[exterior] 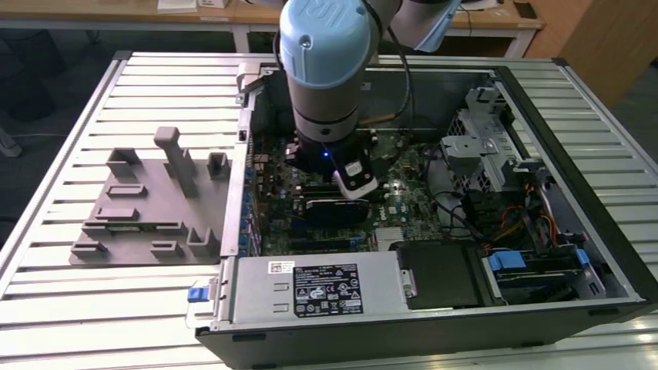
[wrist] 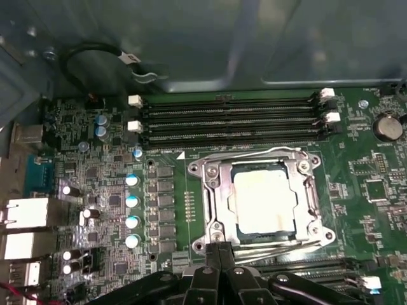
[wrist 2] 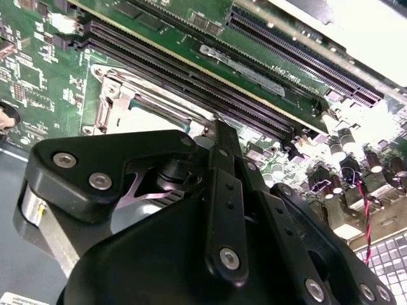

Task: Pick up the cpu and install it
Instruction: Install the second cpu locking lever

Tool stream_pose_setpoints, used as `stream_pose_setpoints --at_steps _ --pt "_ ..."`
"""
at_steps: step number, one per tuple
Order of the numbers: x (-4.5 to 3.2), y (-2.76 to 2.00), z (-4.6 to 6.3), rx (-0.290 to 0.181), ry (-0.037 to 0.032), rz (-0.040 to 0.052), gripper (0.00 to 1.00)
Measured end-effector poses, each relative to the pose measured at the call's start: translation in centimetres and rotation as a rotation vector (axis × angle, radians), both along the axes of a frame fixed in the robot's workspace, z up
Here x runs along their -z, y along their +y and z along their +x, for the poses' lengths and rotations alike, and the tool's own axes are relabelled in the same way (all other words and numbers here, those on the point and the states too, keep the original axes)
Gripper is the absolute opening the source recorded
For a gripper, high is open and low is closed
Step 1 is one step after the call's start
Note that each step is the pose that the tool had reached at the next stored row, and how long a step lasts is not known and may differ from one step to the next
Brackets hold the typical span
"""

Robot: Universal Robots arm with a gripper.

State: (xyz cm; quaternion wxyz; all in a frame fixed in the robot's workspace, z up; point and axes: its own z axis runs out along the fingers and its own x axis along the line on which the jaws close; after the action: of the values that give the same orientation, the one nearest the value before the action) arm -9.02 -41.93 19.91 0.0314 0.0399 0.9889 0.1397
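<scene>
gripper: black fingers (wrist: 219,254) pressed together, no gap between them, holding nothing; gripper (wrist: 220,249) sits just at the socket's edge, tips close to the frame; in the second wrist view the gripper (wrist 2: 219,136) is seen from behind, linkage blocking most of the board beneath
cpu: pale silver square cpu (wrist: 264,202) lies flat inside the socket, just beyond the fingertips, apart from them; top glares white, surface detail hard to make out
socket: metal socket frame (wrist: 210,190) surrounds the cpu on all sides; whether the frame is latched down cannot be told; in the second wrist view only a corner of the socket frame (wrist 2: 117,105) shows, the rest is hidden by the gripper body
memory slots: black memory slots (wrist: 229,117) run in parallel rows on the far side of the socket from the fingers
motherboard: green motherboard (wrist: 108,190), capacitors off to one side of the fingers; edges cut off
computer case: open computer case (exterior: 575,254) holds the motherboard, a power supply (exterior: 313,289) and drive bays; arm (exterior: 323,77) reaches down into it and covers the socket area in the exterior view
holder blocks: grey holder blocks (exterior: 149,204) on the slatted table (exterior: 62,154), outside the case, well apart from the gripper, at the exterior view's left
hidden: fingertip contact with the board cannot be judged
</scene>
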Motion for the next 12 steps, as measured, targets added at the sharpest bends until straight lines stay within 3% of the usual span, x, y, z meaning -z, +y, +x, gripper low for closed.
stream_pose_setpoints --at_steps 12 --pt "0.18 -0.65 -0.34 0.0 0.0001 0.0052 0.11"
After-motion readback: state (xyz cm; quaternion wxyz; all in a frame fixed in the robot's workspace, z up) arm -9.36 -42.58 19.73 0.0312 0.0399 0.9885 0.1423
